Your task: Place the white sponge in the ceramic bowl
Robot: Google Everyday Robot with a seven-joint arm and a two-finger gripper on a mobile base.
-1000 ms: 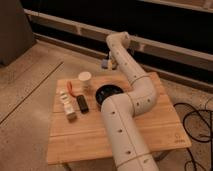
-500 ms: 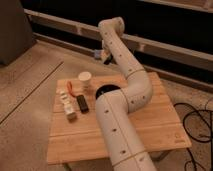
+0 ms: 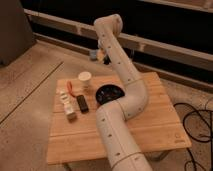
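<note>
My gripper [image 3: 96, 54] hangs from the wrist high above the table's far edge, behind and above the cream paper cup [image 3: 84, 78]. A small pale bluish piece, the white sponge [image 3: 93, 52], sits at its tip, held in the air. The ceramic bowl [image 3: 109, 91], dark and glossy, stands on the wooden table [image 3: 155, 107] near the middle. My arm crosses its right side and hides part of it. The gripper is up and to the left of the bowl, well apart from it.
Left of the bowl lie a black bar [image 3: 82, 103], a white item [image 3: 63, 97], a tan block [image 3: 71, 114] and a red-orange item [image 3: 73, 89]. Cables [image 3: 197, 125] lie on the floor at the right. A dark wall runs behind the table.
The arm has swung up and to the left. The gripper has risen from just above the table's far edge near the cup to higher in the air.
</note>
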